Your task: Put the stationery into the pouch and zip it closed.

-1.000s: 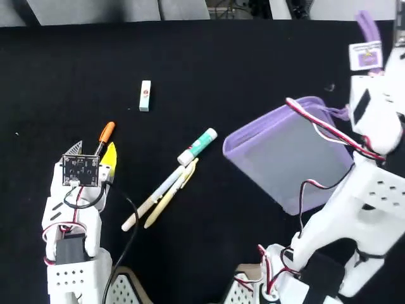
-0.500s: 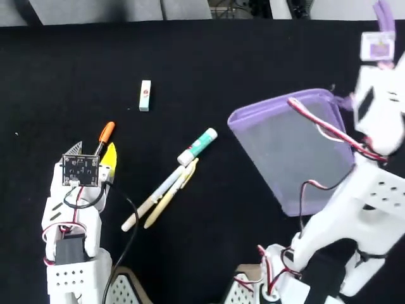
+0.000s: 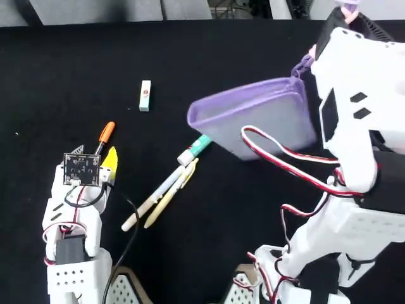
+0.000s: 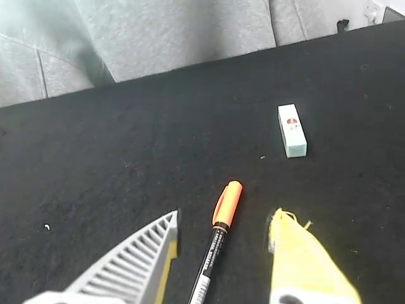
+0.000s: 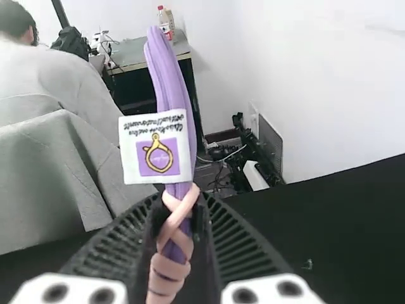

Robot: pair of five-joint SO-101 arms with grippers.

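Over the right half of the table [image 3: 221, 57], the purple pouch [image 3: 253, 117] hangs tilted from the right gripper [image 5: 176, 218], whose jaws are pinched tight on the pouch's strap [image 5: 166, 82] just below a paper tag [image 5: 156, 150]. From the high view the pouch looks lifted off the cloth, with its lower left edge over the far end of the glue stick [image 3: 197, 149]. We judge it light, soft and floppy. Held by the strap alone, it will swing and twist, and its thin walls will sag shut rather than hold a mouth open. We cannot tell from these views whether the zip is open. For loading we would want it laid flat and pinned near the zip end, not dangling. The left gripper [image 4: 224, 221] sits low with its jaws spread wide on either side of the orange marker [image 4: 218, 240], and neither finger appears to touch it. The marker is a light, stiff, smooth cylinder, likely to roll or pivot if pinched near one end. We would close across its barrel near the middle, just below the cap. The two pens [image 3: 161, 196] lie side by side and touching, so a narrow approach is needed to take one without dragging the other. The eraser [image 3: 145, 95] lies well apart from the other pieces. It is a small block with flat, grippy sides, and we expect it to be the easiest piece to hold across its short width.
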